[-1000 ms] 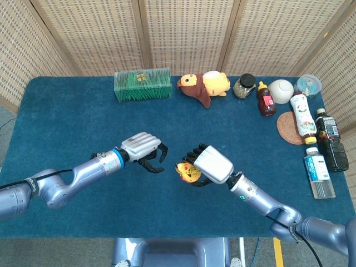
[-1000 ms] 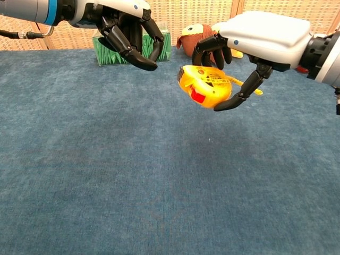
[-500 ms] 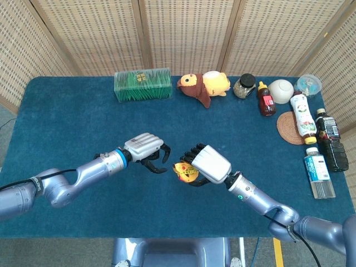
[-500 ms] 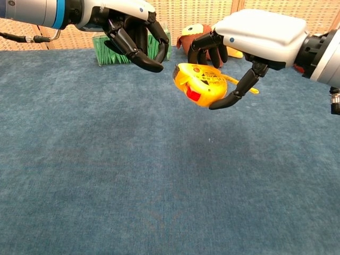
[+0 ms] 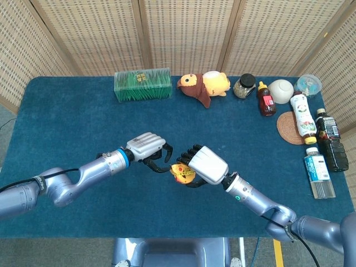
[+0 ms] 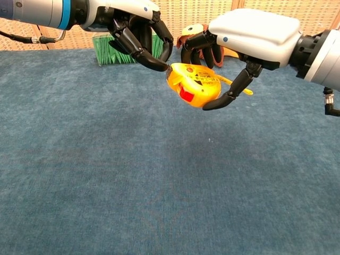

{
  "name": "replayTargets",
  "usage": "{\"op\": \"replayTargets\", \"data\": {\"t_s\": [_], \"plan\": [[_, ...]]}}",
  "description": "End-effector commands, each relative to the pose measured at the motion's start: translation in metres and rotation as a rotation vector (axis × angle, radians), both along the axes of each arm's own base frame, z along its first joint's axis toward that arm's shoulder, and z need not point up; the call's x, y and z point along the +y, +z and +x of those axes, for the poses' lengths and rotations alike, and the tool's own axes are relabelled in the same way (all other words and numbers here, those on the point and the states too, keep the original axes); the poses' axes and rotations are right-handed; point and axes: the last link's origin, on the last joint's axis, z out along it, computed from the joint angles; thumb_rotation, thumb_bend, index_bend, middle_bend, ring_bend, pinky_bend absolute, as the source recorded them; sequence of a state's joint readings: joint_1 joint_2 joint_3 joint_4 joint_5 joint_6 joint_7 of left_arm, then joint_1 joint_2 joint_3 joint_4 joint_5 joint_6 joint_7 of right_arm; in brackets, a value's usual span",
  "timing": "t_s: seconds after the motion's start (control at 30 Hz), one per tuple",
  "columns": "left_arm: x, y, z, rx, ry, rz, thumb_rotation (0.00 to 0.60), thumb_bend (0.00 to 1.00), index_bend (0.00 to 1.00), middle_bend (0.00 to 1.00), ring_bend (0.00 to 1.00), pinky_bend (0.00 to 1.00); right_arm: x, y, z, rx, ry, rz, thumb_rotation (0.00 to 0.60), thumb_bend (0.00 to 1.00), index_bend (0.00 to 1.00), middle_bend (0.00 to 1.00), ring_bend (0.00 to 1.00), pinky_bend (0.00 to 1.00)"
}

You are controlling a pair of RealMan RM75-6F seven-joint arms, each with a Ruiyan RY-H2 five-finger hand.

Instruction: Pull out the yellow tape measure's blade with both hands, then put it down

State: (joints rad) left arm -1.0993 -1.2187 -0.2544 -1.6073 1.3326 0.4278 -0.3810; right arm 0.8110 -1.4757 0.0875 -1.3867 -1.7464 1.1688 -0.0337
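Item: yellow plastic tape measure with a red button on its face (image 6: 194, 87), held clear of the blue cloth-covered worktop (image 6: 159, 186) near its middle, with a faint shadow on the cloth below it. Holder: right hand (image 6: 241, 42), white-backed with black fingers, clamped on the case, fingers curled over its top and far side and the thumb hooked beneath. Left hand (image 6: 135, 32): holds nothing that can be confirmed; its black fingers are partly curled and spread, and one fingertip (image 6: 162, 66) sits at the case's left end, touching or just short of it, where the blade tab would be; a pinch cannot be confirmed. Progress: case lifted and presented, both hands brought together; no blade is visible drawn out, so the pull and the putting down appear to remain. Orientation: the case's long axis runs roughly left to right between the two hands, red-buttoned face turned toward the chest camera and slightly downward; left end points at the left hand, while a thin yellow strap or loop (image 6: 239, 87) trails from the right end.
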Motion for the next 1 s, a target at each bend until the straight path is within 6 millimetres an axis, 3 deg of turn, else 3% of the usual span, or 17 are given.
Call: {"op": "replayTargets", "data": {"t_s": [0.03,0.53,1.0], "plan": [[-0.0002,-0.0005,0.0007,-0.003,0.000,-0.002,0.456,0.27,0.54,1.00,0.95,0.93,-0.0001,-0.0001,0.0008,-0.003,0.000,-0.001,0.429,0.21,0.49,0.54,0.50,0.46],[-0.0023,-0.0054,0.0056,-0.023,0.004,-0.025,0.452,0.27,0.54,1.00,0.95,0.93,-0.0013,0.0001,0.0020,-0.002,-0.007,-0.003,0.427,0.21,0.49,0.54,0.50,0.47],[0.0002,-0.0063,0.0045,-0.020,0.004,-0.020,0.483,0.29,0.54,1.00,0.95,0.93,-0.0031,0.0016,-0.0001,-0.006,-0.021,0.000,0.427,0.21,0.49,0.54,0.50,0.47]]}}
